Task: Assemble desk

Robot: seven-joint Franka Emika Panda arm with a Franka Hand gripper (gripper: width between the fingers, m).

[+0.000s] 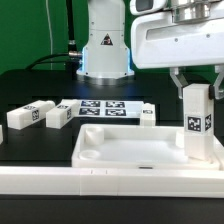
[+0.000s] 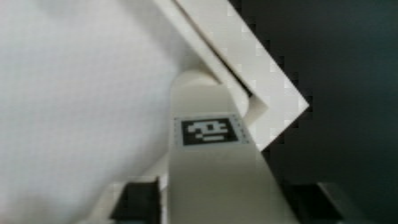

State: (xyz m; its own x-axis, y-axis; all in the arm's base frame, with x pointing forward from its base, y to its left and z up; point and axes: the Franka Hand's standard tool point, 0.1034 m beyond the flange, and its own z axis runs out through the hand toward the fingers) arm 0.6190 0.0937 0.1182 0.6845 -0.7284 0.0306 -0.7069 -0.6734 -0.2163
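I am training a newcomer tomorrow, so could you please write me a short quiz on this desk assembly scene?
1. True or false: the leg under the claw lies flat.
2. Where does it stand? A) on the marker board B) at a corner of the tabletop C) beside the robot base
3. Fill in: that corner is on the exterior view's ____.
Key: 1 false; 2 B; 3 right.

1 leg [image 1: 196, 122] upright in tabletop [image 1: 120, 150] corner at exterior view's right, loose legs [image 1: 60, 114] behind at left, marker board [image 1: 105, 106] behind
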